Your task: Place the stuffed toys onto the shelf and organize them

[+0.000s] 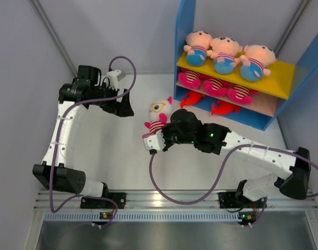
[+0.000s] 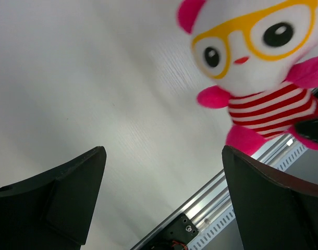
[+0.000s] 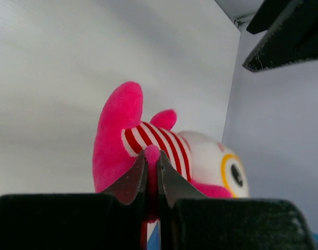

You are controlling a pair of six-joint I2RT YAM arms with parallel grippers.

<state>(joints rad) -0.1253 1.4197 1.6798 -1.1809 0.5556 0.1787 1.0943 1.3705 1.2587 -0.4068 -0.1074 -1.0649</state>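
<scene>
Though off shelf, doll in right gripper

I see open table between the arms, and nothing sits between the wide jaws of the left gripper. Toward the shelf, the held doll pinched in the right gripper and the right arm bar the direct line. Three peach dolls fill the yellow top board, and three striped dolls fill all but the right end of the middle board. Two red fish occupy the base; its right end may be free, but the boards above hide it.
</scene>
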